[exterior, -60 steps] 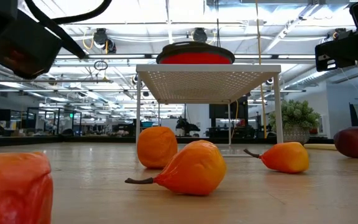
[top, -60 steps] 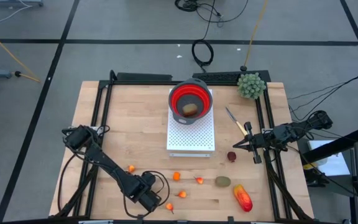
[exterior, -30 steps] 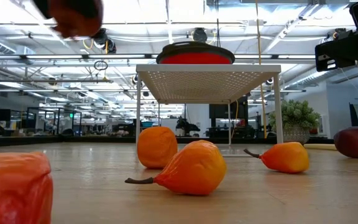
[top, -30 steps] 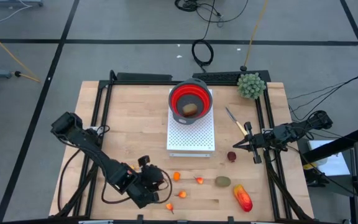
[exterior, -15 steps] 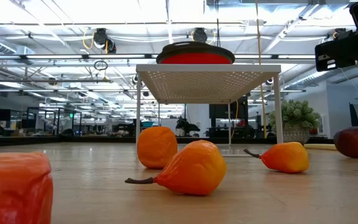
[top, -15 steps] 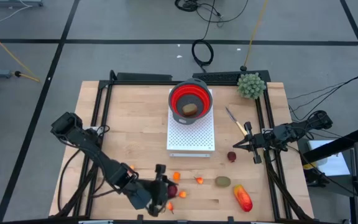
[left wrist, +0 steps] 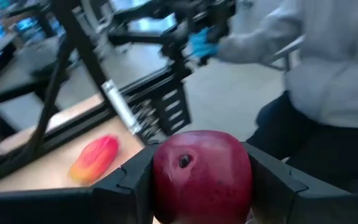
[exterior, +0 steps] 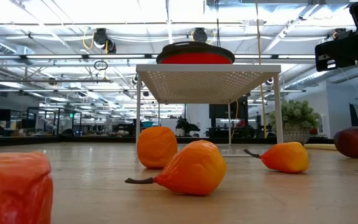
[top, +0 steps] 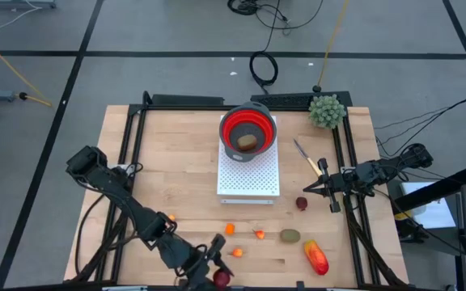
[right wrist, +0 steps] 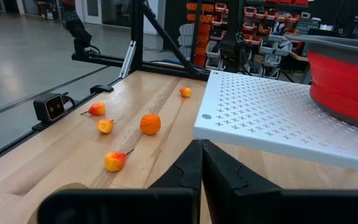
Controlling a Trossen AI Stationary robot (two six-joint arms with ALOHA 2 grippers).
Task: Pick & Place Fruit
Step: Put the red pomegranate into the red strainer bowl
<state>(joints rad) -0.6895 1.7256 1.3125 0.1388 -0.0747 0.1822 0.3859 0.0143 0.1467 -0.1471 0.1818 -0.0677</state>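
The left gripper [top: 219, 273] hangs over the table's [top: 176, 153] front edge, its fingers [left wrist: 272, 180] pinching a dark-red ball [left wrist: 202, 176]; the right gripper [top: 306, 191], pressed together and empty, waits at the right side near another dark-red ball [top: 302, 203]. Small orange pieces [top: 230, 229] lie at the front beside a brown-green oval [top: 290, 235] and the red-orange oblong [top: 315, 257]; one brown piece [top: 248, 143] sits in the red bowl [top: 229, 125] on the white perforated stand [top: 249, 179].

A dark-red ball [left wrist: 201, 175] sits clamped between the left gripper's [top: 217, 273] fingers at the table's near edge. The other fruit (small orange pieces [top: 230, 229], a brown-green oval [top: 290, 235], a red-orange oblong [top: 315, 257]) lie scattered on the wood.
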